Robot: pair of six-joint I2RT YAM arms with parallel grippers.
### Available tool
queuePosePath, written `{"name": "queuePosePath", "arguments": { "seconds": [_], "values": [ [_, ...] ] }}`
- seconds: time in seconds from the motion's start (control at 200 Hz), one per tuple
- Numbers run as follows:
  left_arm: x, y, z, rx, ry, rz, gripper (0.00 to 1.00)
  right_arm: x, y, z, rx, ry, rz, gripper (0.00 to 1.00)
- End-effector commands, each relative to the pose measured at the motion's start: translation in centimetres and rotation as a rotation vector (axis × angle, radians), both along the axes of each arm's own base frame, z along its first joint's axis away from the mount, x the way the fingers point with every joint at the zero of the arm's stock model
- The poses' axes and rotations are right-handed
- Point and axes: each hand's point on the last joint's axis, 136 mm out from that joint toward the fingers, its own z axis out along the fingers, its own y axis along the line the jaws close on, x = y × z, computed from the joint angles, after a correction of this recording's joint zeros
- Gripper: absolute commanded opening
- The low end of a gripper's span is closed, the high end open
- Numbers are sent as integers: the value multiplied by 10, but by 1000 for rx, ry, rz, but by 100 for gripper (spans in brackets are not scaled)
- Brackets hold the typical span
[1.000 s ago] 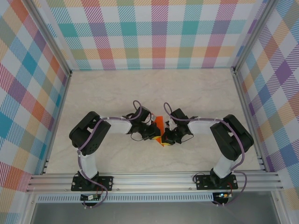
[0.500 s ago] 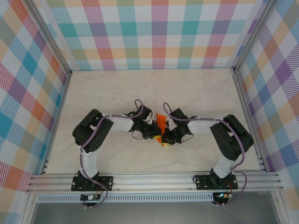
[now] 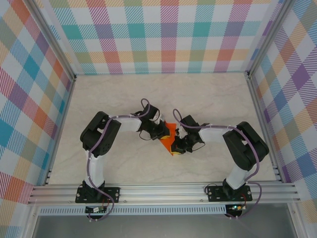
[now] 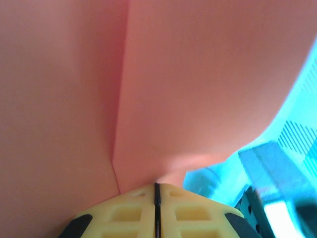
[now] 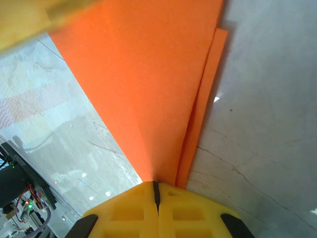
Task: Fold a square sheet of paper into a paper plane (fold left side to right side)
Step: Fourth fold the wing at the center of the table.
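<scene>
Orange square sheet of paper (image 3: 170, 137) sits pinched just left of the right gripper (image 3: 179, 147), which is clamped on its near corner. Your left gripper (image 3: 159, 132), shut but not clamped on the sheet, has swung farther from the right gripper, pressing the crease along the folded edge; your flap is already folded over.

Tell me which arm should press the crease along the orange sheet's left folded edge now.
Left, probably. The shut left fingers press on the orange sheet along its left folded edge, without pinching it; the right fingers clamp its near corner, suited to anchoring.
</scene>
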Motion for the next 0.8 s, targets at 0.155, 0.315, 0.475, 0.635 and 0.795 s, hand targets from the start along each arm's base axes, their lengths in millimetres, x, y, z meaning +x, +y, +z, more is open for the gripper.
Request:
{"name": "queuePosePath", "arguments": {
  "seconds": [0.155, 0.315, 0.475, 0.635, 0.795],
  "values": [
    [50, 14, -1, 38, -74, 40, 9, -46, -60, -54, -316, 145, 12, 1],
    [72, 25, -8, 51, -69, 58, 9, -47, -60, -53, -314, 145, 13, 1],
    [93, 41, -9, 48, -69, 84, 10, -46, -59, -52, -310, 141, 12, 1],
    [114, 53, -2, 19, -75, 101, 11, -44, -55, -50, -291, 136, 13, 1],
    [128, 55, 27, -31, -123, 105, 14, -35, -44, -42, -228, 95, 6, 2]
  ]
}}
